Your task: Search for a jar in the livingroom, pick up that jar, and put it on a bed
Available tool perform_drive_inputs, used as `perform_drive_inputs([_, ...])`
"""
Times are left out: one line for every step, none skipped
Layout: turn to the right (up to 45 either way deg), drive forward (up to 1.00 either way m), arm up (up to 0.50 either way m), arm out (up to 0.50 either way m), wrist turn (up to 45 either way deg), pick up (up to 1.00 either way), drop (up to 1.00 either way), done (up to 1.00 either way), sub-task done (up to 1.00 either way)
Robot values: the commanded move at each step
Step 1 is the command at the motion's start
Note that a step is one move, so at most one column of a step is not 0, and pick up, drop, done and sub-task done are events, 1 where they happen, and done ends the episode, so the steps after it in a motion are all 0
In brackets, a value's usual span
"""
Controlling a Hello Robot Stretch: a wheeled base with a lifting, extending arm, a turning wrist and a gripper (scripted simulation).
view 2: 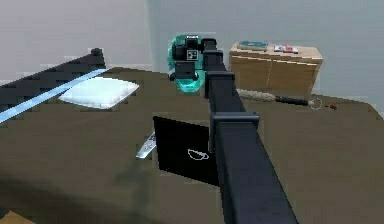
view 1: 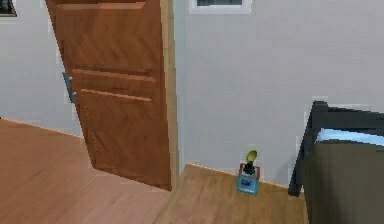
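The jar (view 2: pixel 185 87), a teal blob, is hanging at the far end of the gripper (view 2: pixel 186 60), clear of the cover below, so the gripper is holding it (what the fingers themselves are doing I cannot tell, and what the jar is carrying cannot be made out). Its top is showing against the pale wall and its lower part against the far side of the bed (view 2: pixel 90 140).

The arm (view 2: pixel 235 140) is reaching out over the bed's dark brown cover. Left of the gripper, a white pillow (view 2: pixel 98 92) is lying flat on that cover, and farther left the dark headboard (view 2: pixel 45 78) is running along with a light blue strip beside it. Nearer than the gripper, just left of the arm, a black panel (view 2: pixel 185 150) with a small white outline on it is standing upright on the cover, a grey thing (view 2: pixel 148 150) lying at its left edge.

Right of the gripper and beyond the bed, a wooden cabinet (view 2: pixel 275 70) is standing against the wall, bearing a few small things on top (one teal, one partly red; too small to name).

In the forward view a brown door (view 1: pixel 115 90) is standing at the left. On the wooden floor (view 1: pixel 60 180), by the wall, a small blue box (view 1: pixel 247 183) is holding a green and yellow sprig (view 1: pixel 251 157). The bed's dark corner is showing at that view's right edge.
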Motion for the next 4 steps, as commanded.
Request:
perform_drive_inputs([0.0, 0.00, -0.04, 0.00, 0.0, 0.00, 0.00, 0.00, 0.00])
perform_drive_inputs([0.0, 0.00, -0.32, 0.00, 0.0, 0.00, 0.00, 0.00, 0.00])
perform_drive_inputs([0.0, 0.00, 0.00, 0.00, 0.0, 0.00, 1.00, 0.00, 0.00])
perform_drive_inputs([0.0, 0.00, 0.04, 0.00, 0.0, 0.00, 0.00, 0.00, 0.00])
